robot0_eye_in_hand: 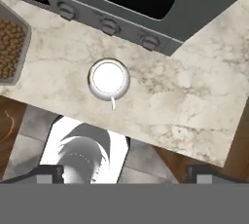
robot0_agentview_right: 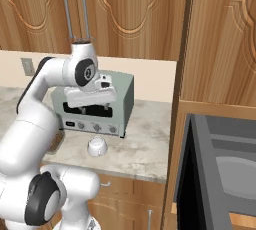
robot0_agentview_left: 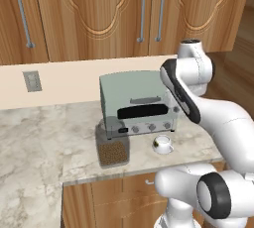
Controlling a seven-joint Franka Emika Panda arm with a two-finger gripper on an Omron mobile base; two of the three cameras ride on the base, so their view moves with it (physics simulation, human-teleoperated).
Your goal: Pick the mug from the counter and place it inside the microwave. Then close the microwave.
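Gripper (robot0_eye_in_hand: 124, 172) jaws spread wide, holding nothing, touching nothing; it hangs above the mug (robot0_eye_in_hand: 109, 79), well clear of it. Mug stands upside down on the counter (robot0_eye_in_hand: 194, 106), near its front edge, just in front of the pale green toaster oven (robot0_agentview_left: 139, 104). Glass jar of brown bits (robot0_agentview_left: 112, 145) sits left of the mug. Right base view adds the microwave (robot0_agentview_right: 220, 174), door open, to the right.

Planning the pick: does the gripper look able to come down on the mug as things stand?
Probably yes: the open gripper hangs above the mug, which stands clear of the toaster oven and jar.
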